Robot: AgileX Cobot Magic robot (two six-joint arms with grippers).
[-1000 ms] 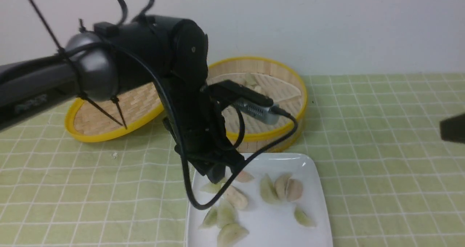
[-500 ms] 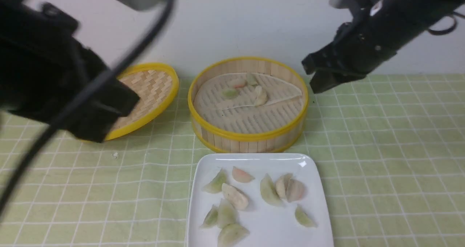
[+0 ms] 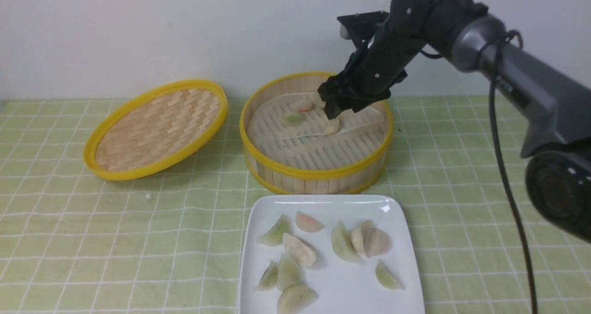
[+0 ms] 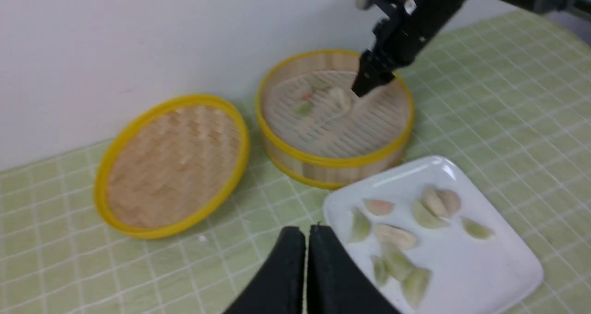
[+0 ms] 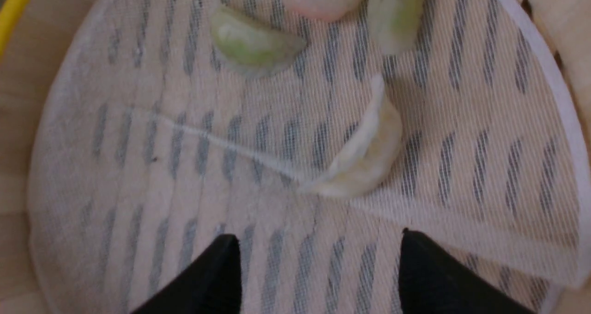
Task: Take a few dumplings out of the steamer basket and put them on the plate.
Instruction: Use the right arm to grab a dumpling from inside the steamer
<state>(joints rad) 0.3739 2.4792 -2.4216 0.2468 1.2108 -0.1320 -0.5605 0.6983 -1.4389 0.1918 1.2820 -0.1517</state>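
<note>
The steamer basket [image 3: 318, 173] stands at the back centre, with a whitish dumpling [image 3: 331, 126], a green one [image 3: 293, 118] and a pinkish one [image 3: 302, 105] on its liner. My right gripper [image 3: 333, 111] hangs inside the basket just above the whitish dumpling. In the right wrist view the gripper [image 5: 318, 244] is open and empty, and the whitish dumpling [image 5: 364, 152] lies just ahead of the fingertips. The white plate [image 3: 323, 199] in front of the basket holds several dumplings [image 3: 299, 249]. My left gripper [image 4: 307, 231] is shut, empty, raised beside the plate [image 4: 508, 268].
The woven yellow-rimmed lid [image 3: 157, 129] leans to the left of the basket. A green checked cloth [image 3: 485, 203] covers the table. A white wall stands close behind the basket. A small crumb [image 3: 147, 196] lies on the cloth.
My left arm has pulled back from over the plate and left the front view. My right arm has swung in from the right and come down into the steamer basket.
</note>
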